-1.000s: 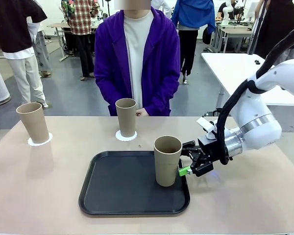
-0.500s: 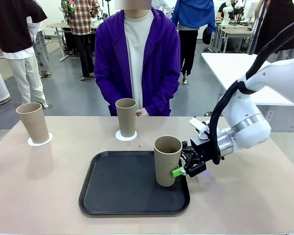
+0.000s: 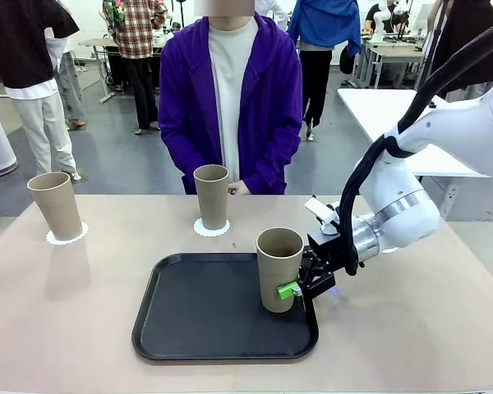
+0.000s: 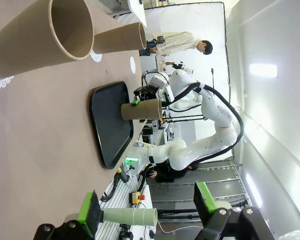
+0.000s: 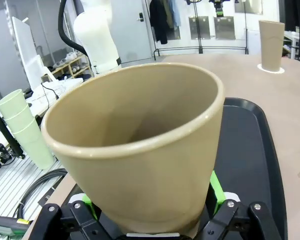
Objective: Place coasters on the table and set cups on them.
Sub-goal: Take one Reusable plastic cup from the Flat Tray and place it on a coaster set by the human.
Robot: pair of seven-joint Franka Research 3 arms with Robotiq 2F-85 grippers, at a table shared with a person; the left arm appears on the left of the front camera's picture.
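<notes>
You have two cups already served. Taking the black tray (image 3: 205,320) as your landmark, one cup (image 3: 212,196) stands upright on a white coaster (image 3: 199,228) just beyond the tray's far edge, in front of the person in the purple jacket (image 3: 230,98). Another cup (image 3: 56,205) stands on its own coaster (image 3: 66,238) well off to the tray's far left, near the table's (image 3: 66,328) left edge.

The third cup (image 3: 278,269) sits on the tray, at its right side near the far right corner, upright or very nearly so. I judge this to be the last one to move. No bare coaster is plainly waiting for it in the front view, though the left wrist view shows a small white round thing (image 4: 132,63) on the table beyond the tray that may be one; it is too small to tell. So what is left, as I read it: lift this cup off the tray and set it on a third coaster.

Your right gripper (image 3: 294,289) is clamped on that cup low on its body, one green pad (image 3: 287,289) showing against the near side of the wall. In the right wrist view the cup (image 5: 140,155) sits squarely between the fingers (image 5: 216,192). The arm comes in from the tray's right, forearm low and the wrist turned so the gripper points sideways towards the tray.

Your left gripper (image 4: 150,212) hangs with its jaws wide apart and nothing between them, well away from the tray on its left.
</notes>
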